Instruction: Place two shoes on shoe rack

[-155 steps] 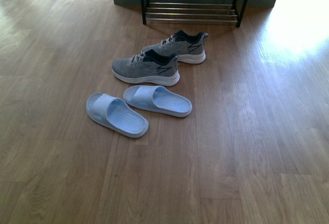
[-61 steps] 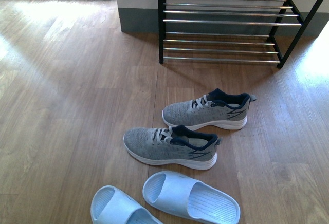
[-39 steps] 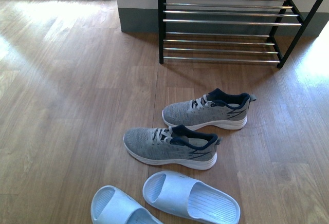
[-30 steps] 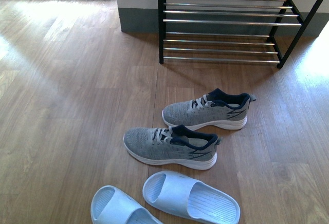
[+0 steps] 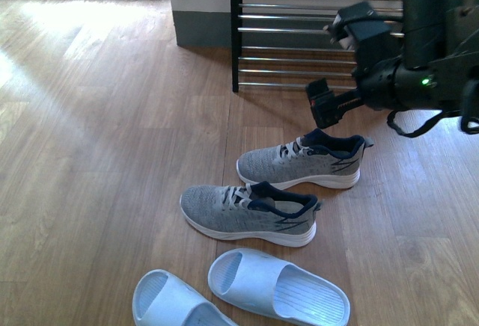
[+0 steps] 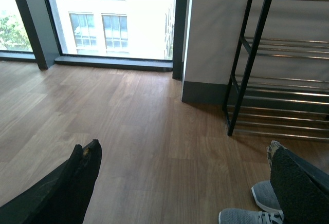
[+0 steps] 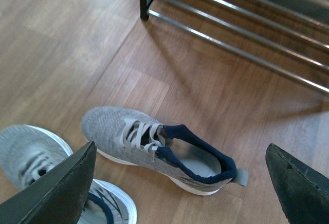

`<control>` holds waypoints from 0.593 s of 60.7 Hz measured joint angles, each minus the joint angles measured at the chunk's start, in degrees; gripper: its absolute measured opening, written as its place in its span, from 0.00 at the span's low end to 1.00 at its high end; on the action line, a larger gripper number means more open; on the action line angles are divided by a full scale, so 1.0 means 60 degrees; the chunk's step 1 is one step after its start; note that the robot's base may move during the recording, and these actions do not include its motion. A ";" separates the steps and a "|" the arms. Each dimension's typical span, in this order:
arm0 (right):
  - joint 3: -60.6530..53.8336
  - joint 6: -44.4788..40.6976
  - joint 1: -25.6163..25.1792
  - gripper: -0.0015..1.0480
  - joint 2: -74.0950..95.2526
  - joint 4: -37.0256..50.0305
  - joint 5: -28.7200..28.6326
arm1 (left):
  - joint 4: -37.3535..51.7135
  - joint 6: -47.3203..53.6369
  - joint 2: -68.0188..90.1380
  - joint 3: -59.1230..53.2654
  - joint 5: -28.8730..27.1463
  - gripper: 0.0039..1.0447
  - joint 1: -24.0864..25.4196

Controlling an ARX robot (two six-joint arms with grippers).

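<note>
Wood floor fills most of the front view. The rack stands at upper centre, and its chrome bars are bare. Both shoes lie on the floor below it, toes pointing left: the far shoe right of centre and the near shoe just beneath it. Two pale slippers sit at the bottom edge. My right fingers hang spread wide just above the far shoe's heel, at upper right. My left fingers are spread too and hold nothing. I judge the far shoe comes first. I should drop straight over its navy collar and close across the heel, where the sides look stiffest. I should stay clear of the laces and the near shoe. No brand or writing is readable; I see only navy zigzag marks on the shoes' sides.
</note>
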 joint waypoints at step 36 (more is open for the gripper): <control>0.6714 -0.4007 -0.0994 0.91 0.5169 -0.3577 0.0557 | 0.0000 -0.0004 0.0000 0.0000 0.0000 0.91 0.0000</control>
